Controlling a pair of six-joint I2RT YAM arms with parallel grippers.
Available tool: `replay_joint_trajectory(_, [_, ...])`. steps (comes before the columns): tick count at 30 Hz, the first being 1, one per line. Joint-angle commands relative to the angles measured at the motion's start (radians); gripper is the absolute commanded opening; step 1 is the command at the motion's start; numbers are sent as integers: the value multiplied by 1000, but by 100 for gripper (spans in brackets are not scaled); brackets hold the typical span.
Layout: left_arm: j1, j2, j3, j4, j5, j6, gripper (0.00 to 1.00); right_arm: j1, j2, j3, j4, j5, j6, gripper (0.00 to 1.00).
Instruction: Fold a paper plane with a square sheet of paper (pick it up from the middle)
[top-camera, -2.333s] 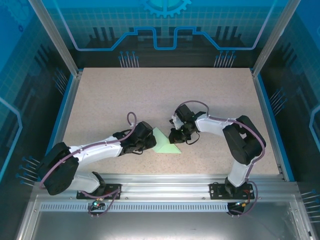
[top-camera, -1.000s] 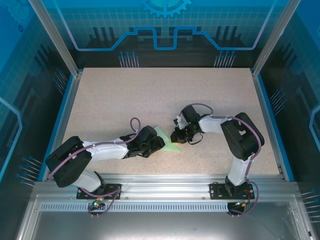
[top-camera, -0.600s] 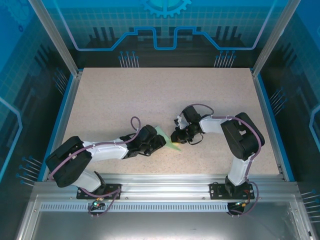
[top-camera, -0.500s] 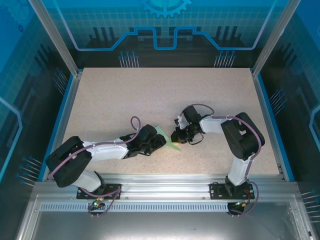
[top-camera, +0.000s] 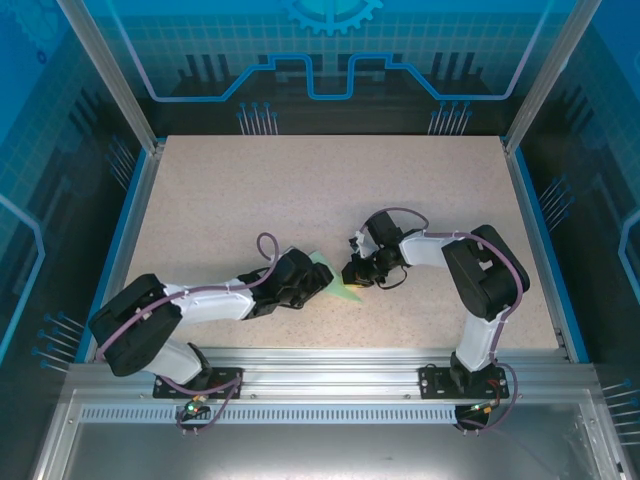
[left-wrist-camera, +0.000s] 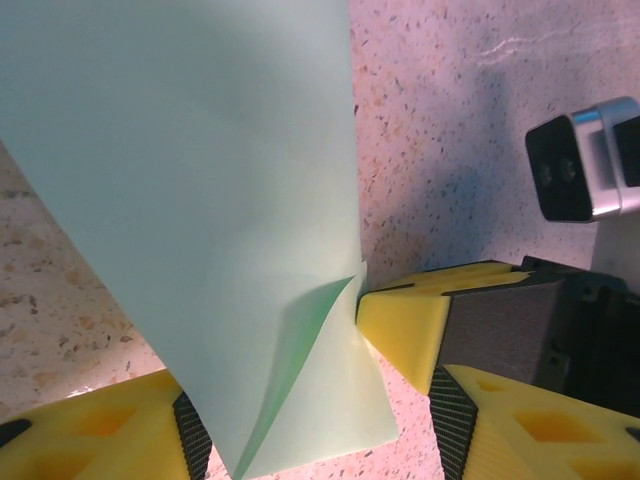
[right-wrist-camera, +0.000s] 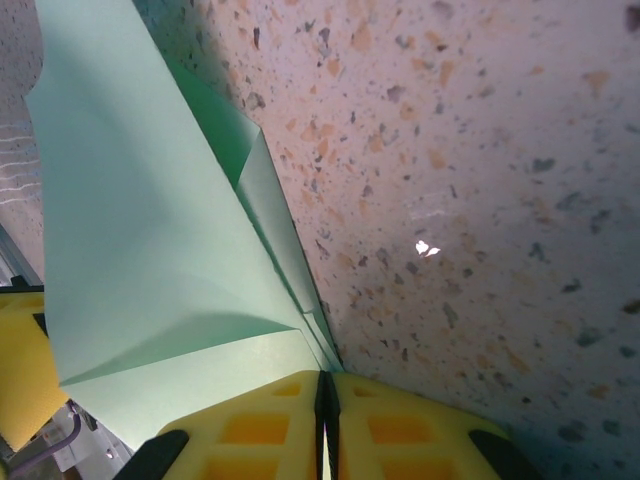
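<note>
Slippage threatens the half-folded paper sheet — right gripper pinches its tip shut, left gripper straddles it with jaws apart, so sideways drag could undo creases.

Paper sheet: thin, pale mint-green, plain, no marks. Already part-folded, not a flat square. From top cam it's a small narrow wedge on the table, approx centre, a bit twd the near edge. Left wrist cam: sheet has one broad smooth panel w/ a straight right edge. A smaller flap is tucked under its lower end, darker green inside the fold, bottom corner down on the tabletop. Right wrist cam: sheet shows layered folds and a long sharp diagonal crease. Several edges converge to a point at the closed tips of the right gripper. A shallow curved bend crosses the widest panel.
</note>
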Motion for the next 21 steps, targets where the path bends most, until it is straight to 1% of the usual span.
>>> replay_joint_trajectory(1, [-9, -29, -8, -2, -40, -4, 61, -26, 13, -24, -15, 65, 10, 12])
replay_joint_trajectory(5, [-8, 2, 13, 9, -9, 13, 52, -26, 8, -24, -8, 60, 12, 13])
replay_joint_trajectory(10, [-2, 50, 48, -5, 18, 23, 36, -26, -13, -24, 6, 61, 7, 15])
replay_joint_trajectory(13, [28, 69, 75, -50, 54, 33, 25, -26, -28, -23, 4, 71, 5, 16])
replay_joint_trajectory(14, [37, 73, 80, -54, 66, 42, 23, -26, -29, -24, 1, 76, 6, 16])
replay_joint_trajectory(16, [55, 81, 100, -69, 92, 69, 22, -27, -35, -24, -6, 94, 16, 16])
replay_joint_trajectory(17, [61, 86, 113, -81, 103, 89, 22, -28, -39, -54, 0, 96, 25, 16])
replay_joint_trajectory(21, [84, 110, 158, -112, 143, 144, 18, -28, -68, -82, 49, 81, 73, 16])
